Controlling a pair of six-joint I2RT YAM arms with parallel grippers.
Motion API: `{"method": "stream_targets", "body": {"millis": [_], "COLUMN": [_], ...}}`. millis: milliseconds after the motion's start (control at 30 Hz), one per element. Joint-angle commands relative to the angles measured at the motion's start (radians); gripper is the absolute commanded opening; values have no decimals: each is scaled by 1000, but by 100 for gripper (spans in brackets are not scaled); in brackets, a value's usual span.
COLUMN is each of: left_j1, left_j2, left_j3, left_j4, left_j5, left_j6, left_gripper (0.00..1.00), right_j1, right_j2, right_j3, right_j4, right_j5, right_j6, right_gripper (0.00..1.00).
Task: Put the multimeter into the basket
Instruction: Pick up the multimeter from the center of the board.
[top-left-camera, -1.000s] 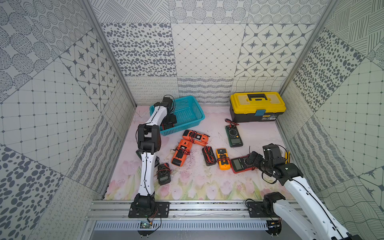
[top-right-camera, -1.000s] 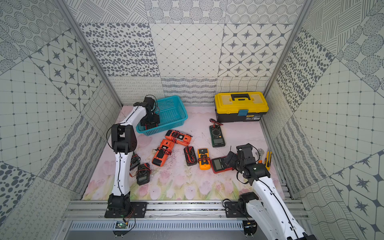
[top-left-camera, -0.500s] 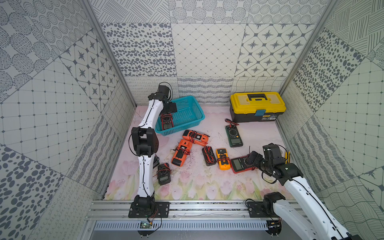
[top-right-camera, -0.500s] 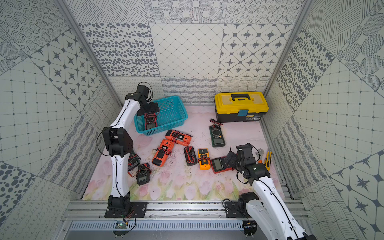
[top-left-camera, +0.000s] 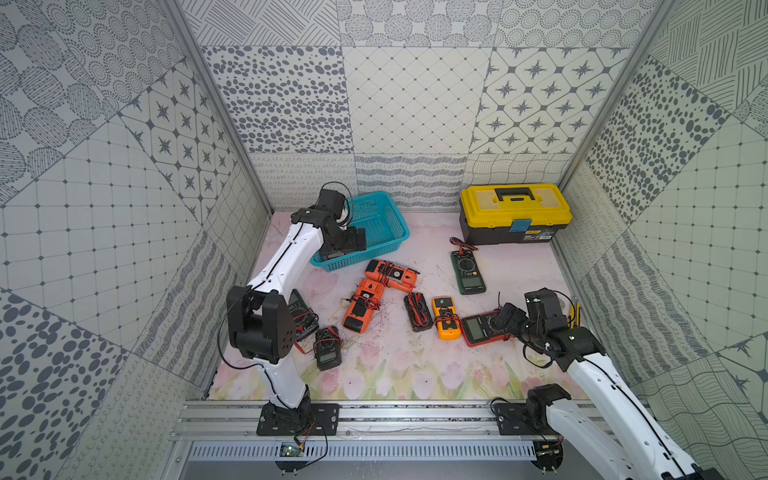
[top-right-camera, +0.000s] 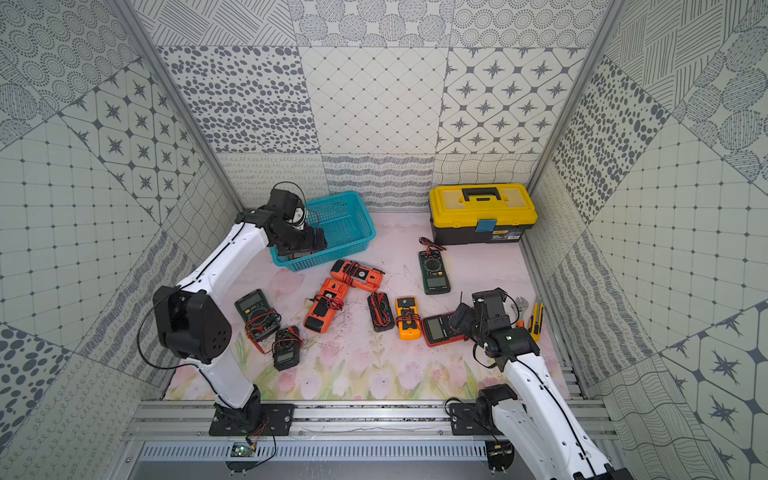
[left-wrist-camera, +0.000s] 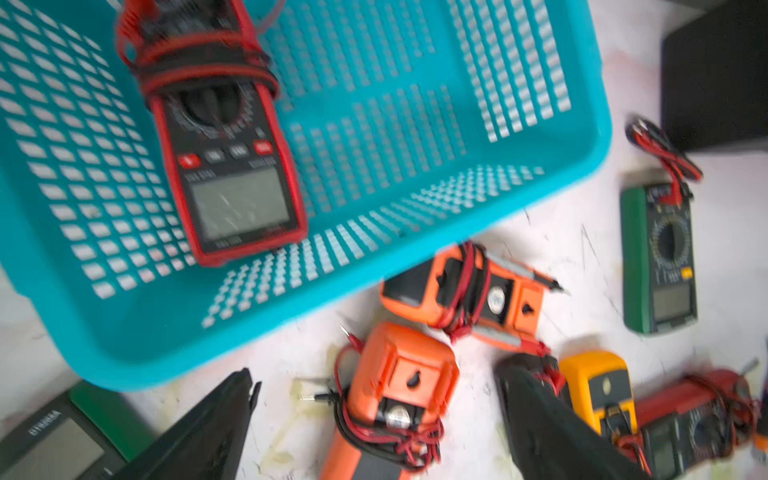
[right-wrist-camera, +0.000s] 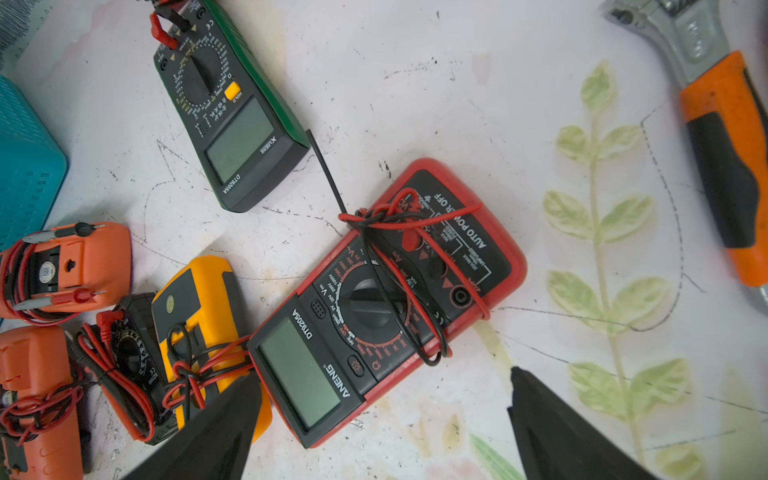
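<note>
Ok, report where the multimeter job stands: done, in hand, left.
Done: one red-edged black multimeter lies in the turquoise perforated plastic basket. In hand: nothing; the left hand is open by the basket, the right hand open over the red-cased multimeter. Left: eight multimeters on the floral mat, that one included.
</note>
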Motion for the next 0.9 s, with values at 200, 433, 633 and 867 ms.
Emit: {"method": "stream_targets", "body": {"millis": [200,433,633,867], "left_j1": [-59,-128,-186,-272], "left_j2": [-334,-312,-254,-148], "left_j3": [-575,-681,-662,-610], "left_j4": [285,290,300,272], "left_j5": [117,41,-50,-218], "left_j6": [-44,-31,11,54], "left_gripper": [99,99,99,99], "right_j1": [-4,-4,-4,-4], "right_j2": [-36,-53,-76,-92], "right_j3": [-12,-12,-25,-33], "right_j4": [38,49,60,66], "right_j5": [30,22,10,3], "right_j6": [21,27,37,43], "right_gripper": [98,98,98,98]}}
